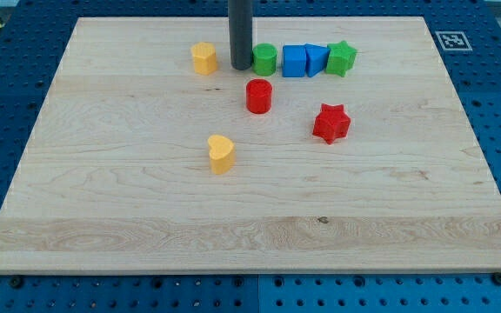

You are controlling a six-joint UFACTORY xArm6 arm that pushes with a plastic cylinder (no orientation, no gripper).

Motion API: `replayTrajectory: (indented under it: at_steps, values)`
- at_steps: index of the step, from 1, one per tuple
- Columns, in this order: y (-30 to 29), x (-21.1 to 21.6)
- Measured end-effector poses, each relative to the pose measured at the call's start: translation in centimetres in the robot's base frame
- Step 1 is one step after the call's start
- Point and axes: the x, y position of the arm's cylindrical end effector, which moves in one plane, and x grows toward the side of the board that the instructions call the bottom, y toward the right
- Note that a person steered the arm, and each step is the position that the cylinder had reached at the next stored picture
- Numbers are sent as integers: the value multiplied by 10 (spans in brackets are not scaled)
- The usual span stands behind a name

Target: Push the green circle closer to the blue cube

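The green circle (pixel 265 58) sits near the view's top, just left of the blue cube (pixel 295 61), with a narrow gap between them. My tip (pixel 240 66) rests on the board right against the green circle's left side. The dark rod rises straight up out of the view's top.
A blue triangle-like block (pixel 316 59) and a green star (pixel 341 57) stand in a row right of the blue cube. A yellow block (pixel 203 58) is left of my tip. A red cylinder (pixel 258 96), a red star (pixel 330 123) and a yellow heart (pixel 221 153) lie lower down.
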Motion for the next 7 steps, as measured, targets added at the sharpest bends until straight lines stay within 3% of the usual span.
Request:
replayTrajectory:
  at_steps: [7]
  values:
    - [14, 4]
